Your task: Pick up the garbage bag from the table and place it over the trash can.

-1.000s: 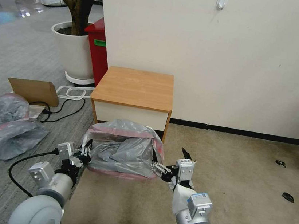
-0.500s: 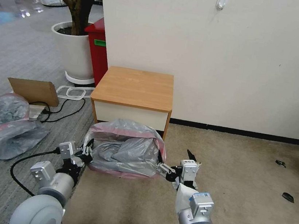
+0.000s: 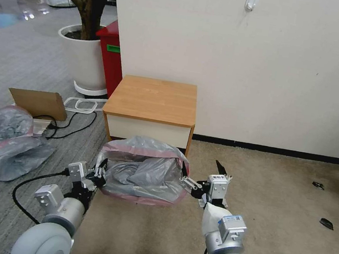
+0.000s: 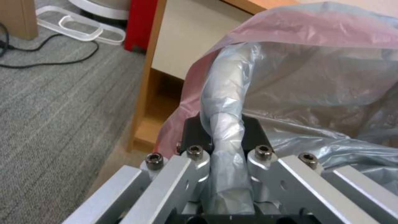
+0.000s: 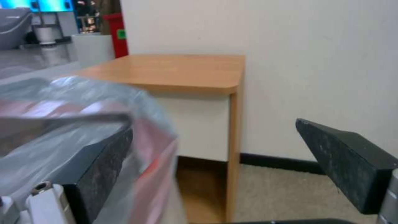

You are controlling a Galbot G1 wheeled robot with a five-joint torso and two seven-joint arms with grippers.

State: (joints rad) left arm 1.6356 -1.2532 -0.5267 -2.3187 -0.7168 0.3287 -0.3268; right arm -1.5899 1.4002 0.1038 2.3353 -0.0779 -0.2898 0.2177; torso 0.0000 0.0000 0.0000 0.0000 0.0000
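The garbage bag (image 3: pixel 143 169), grey with a pink rim, is spread wide open on the floor in front of the table (image 3: pixel 152 97). The trash can is hidden under it. My left gripper (image 3: pixel 99 172) is at the bag's left rim and is shut on a twisted fold of the plastic (image 4: pixel 226 124). At the bag's right rim my right gripper (image 3: pixel 200 169) is open. One of its fingers (image 5: pixel 104 161) is inside the rim, pressing the plastic outward, and the other finger (image 5: pixel 344 158) is free in the air outside the bag.
Left of the table stand a tall red bin (image 3: pixel 110 56) and a white planter (image 3: pixel 83 55). Two stuffed grey bags (image 3: pixel 11 156), a cardboard piece (image 3: pixel 39 103) and cables (image 3: pixel 65 123) lie on the grey floor. The beige carpet to the right holds small black bits (image 3: pixel 326 223).
My right gripper has moved a little right and away from me, pulling the bag's right rim outward. The left gripper has barely moved.
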